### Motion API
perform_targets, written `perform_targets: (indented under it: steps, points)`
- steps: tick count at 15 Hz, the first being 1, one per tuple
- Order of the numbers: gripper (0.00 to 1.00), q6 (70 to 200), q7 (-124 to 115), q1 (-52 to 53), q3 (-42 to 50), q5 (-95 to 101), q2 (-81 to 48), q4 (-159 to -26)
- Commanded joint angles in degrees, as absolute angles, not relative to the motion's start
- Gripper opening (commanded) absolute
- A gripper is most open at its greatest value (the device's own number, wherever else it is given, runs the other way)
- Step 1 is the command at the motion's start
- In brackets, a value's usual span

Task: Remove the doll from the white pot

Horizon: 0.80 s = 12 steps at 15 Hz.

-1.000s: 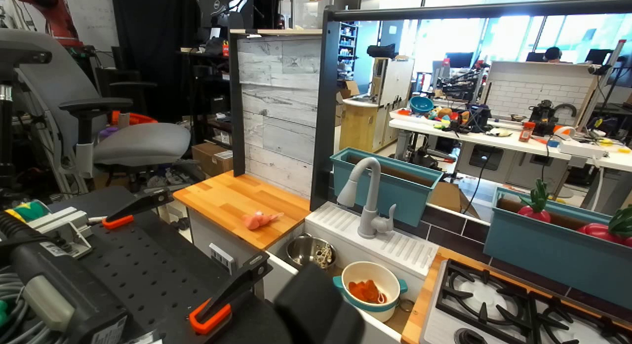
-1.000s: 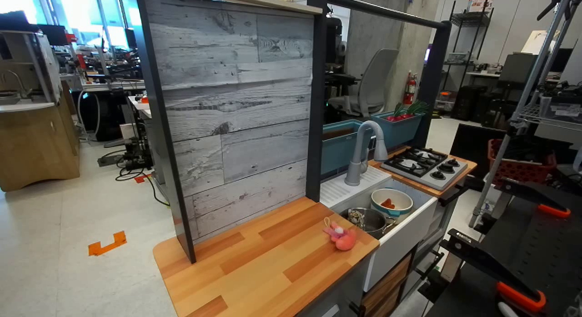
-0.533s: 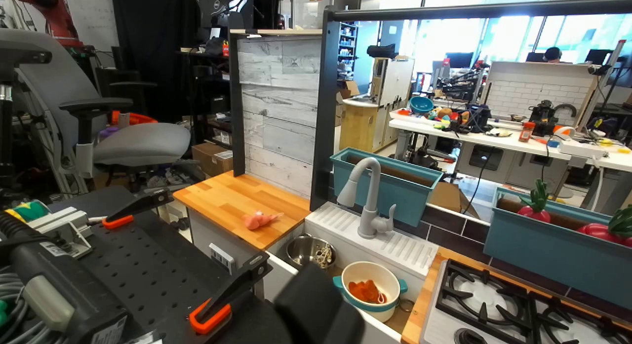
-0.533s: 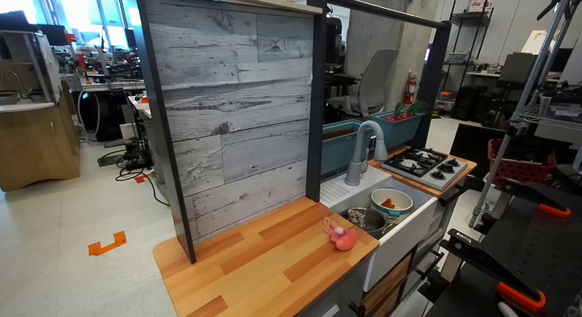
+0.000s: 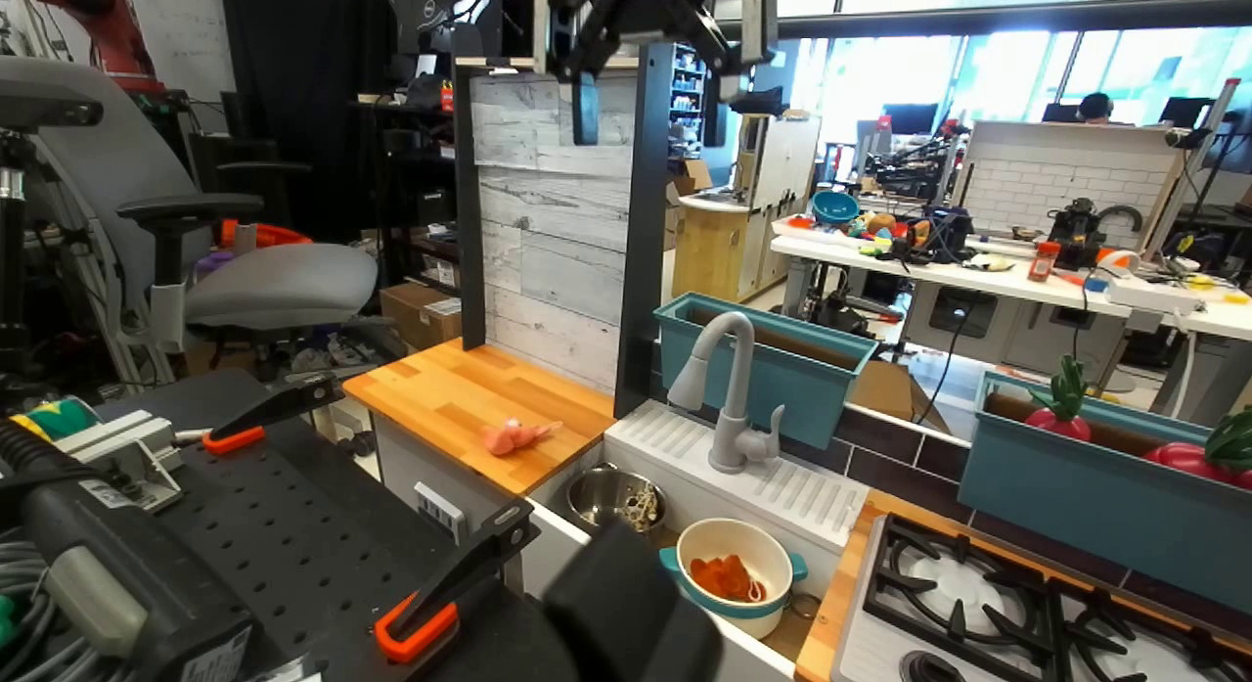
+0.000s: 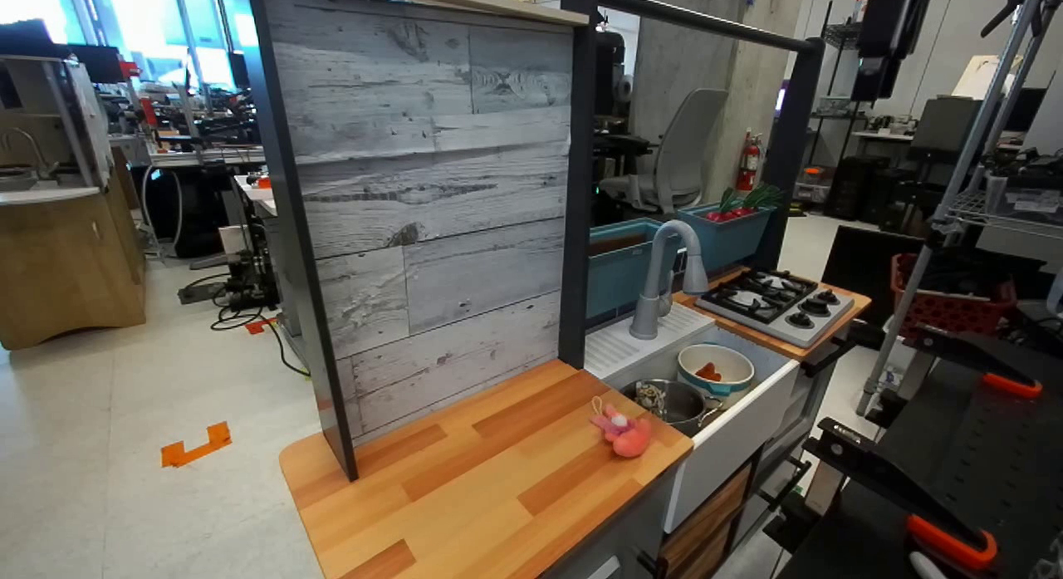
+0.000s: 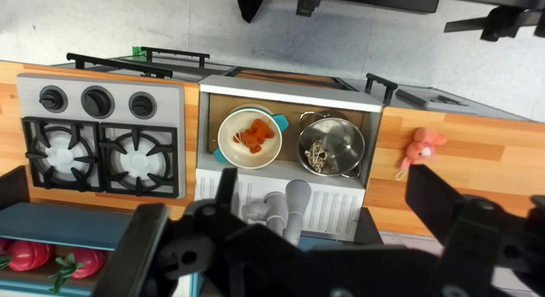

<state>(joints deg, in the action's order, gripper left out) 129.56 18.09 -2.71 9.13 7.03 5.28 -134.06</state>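
From here, doll (image 5: 720,577) in pot (image 5: 729,538), right side of sink (image 5: 553,562); end effector (image 5: 650,129) up high, wide, seemingly empty. Removal not done; grasp, lift-out remain.

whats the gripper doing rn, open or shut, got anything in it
Gripper: open, fingers spread apart, holding nothing; the doll lies in the white pot.

Hand (image 5: 650,132) high in an exterior view, jaws apart. Doll (image 5: 722,576) lies in pot (image 5: 755,548), inside sink (image 5: 829,569); steel pan (image 5: 585,500) left of pot. Pink toy (image 5: 513,436) on left counter (image 5: 440,379). Tap (image 5: 732,439) at far side; stove (image 5: 978,594) right.
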Motion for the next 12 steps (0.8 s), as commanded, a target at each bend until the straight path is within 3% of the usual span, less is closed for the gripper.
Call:
perform_targets:
  steps: [1,7,12]
  points:
    - [1.0,137.0,17.4,-4.8,8.8,6.4,-3.0,-130.2]
    - [1.0,147.6,18.6,-6.9,7.4,4.7,-14.9,-126.7]
    - [1.0,148.8,19.7,-9.5,5.1,2.1,-25.2,-120.8]
